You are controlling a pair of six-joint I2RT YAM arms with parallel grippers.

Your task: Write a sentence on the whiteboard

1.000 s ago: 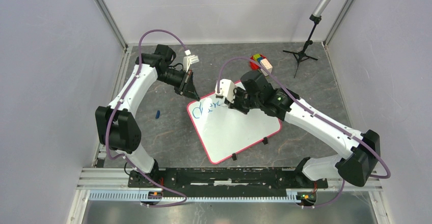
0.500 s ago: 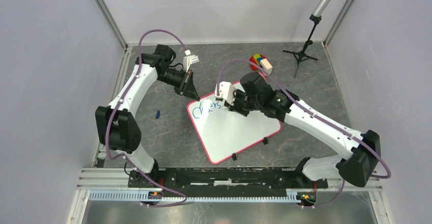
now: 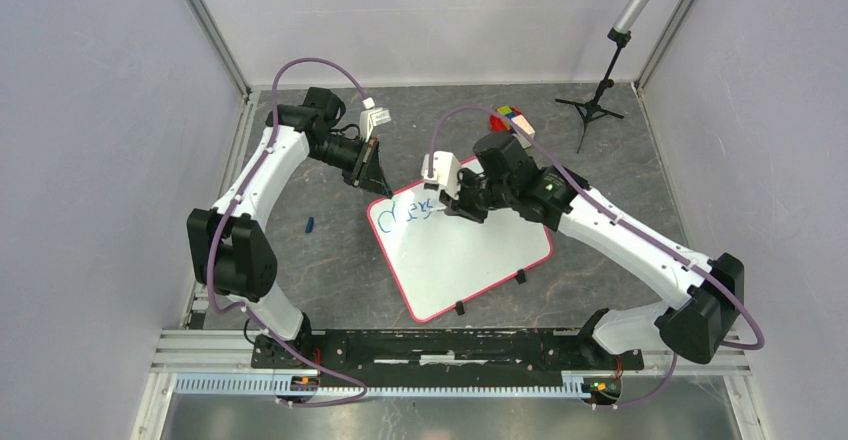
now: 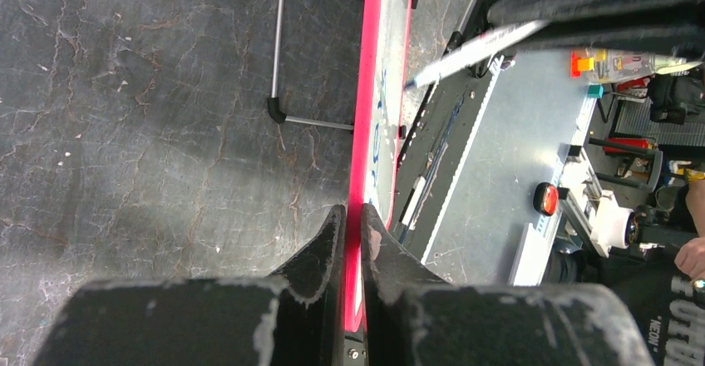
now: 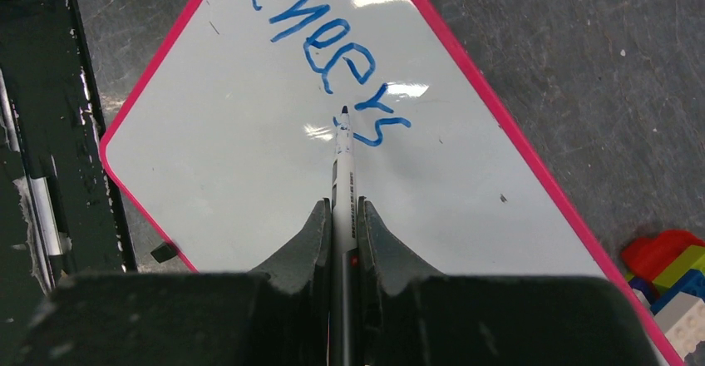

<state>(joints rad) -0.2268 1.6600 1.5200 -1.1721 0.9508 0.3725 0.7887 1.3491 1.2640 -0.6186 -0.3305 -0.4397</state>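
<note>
Fingers [image 5: 309, 237] of the right arm are shut tight on the barrel of a slim marker [image 5: 342, 170], which runs straight out from between them. The left fingers [image 4: 322, 245] are pinched almost closed on the pink rim of the whiteboard [image 4: 367, 91] at its far-left corner.

That whiteboard [image 3: 465, 265] stands raised off the table [image 3: 330, 260] on metal legs between the two arms, turned diagonally. Its long axis runs from the left fingers toward the right arm's side, and the small black clips sit on the near long edge. Blue lettering [image 5: 328, 46] reading "Cheers" starts at the pinched corner and follows that long axis. The marker points away from its wrist and down, its tip by the last letter; whether it touches the surface I cannot tell.

By its look the board is thin, stiff, light and glossy, so I judge it would shift under a pen stroke. The rim is the place to hold it, since a grip on the face would likely smear wet ink. The marker seems light and smooth, so a firm hold low on the barrel should keep the tip from wandering.
</note>
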